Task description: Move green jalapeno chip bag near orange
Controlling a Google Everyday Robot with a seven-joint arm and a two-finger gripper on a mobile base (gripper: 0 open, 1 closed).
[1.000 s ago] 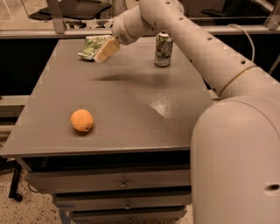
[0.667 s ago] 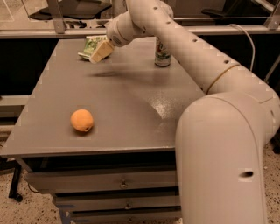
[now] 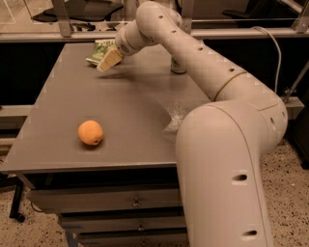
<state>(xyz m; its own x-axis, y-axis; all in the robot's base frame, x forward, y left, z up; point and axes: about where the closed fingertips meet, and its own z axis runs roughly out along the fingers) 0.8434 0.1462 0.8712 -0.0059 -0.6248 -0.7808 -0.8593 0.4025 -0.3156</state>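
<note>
The tan hand [image 3: 110, 61] hovers at the crinkled green-and-white chip bag [image 3: 98, 50] in the grey counter's [image 3: 135, 111] far corner, well apart from the small round orange [image 3: 90, 132]; its grip state I cannot tell. A skimming approach may push the flat bag off the edge.

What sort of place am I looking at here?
Probably a lab or office: a grey table over drawers, with a rolling chair behind. The end effector hovers by the green jalapeno chip bag at the far edge.
</note>
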